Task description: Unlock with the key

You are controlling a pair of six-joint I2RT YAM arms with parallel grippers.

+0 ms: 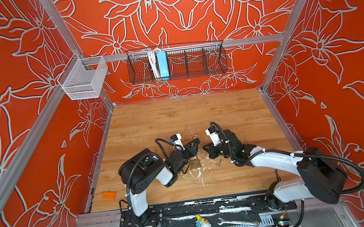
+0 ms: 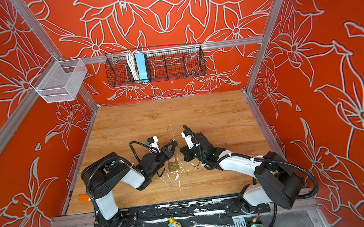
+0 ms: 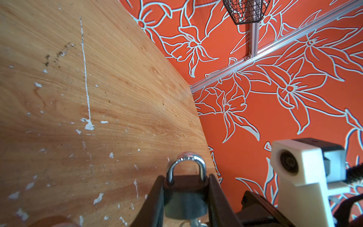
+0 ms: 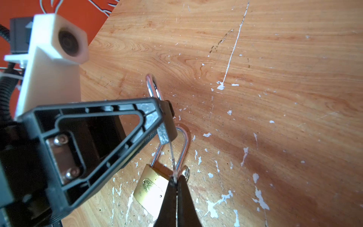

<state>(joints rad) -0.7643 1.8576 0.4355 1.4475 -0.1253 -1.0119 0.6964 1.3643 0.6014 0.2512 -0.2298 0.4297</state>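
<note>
Small padlock (image 3: 186, 200), shackle (image 3: 186, 160) shut, sits off the table (image 1: 154, 122), pinched by its sides in the left gripper (image 3: 186, 182). Right gripper (image 4: 174, 181) pinches a thin key (image 4: 172, 159) that reaches its underside. Brass padlock (image 1: 195, 163) lies flat below, loose keys (image 1: 218, 163) near its right.

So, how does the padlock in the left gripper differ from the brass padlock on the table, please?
The held padlock is clamped in the left gripper, off the table; the brass padlock lies flat on it. The held padlock's shackle is short, the brass padlock's long. Both silver shackles look closed.
</note>
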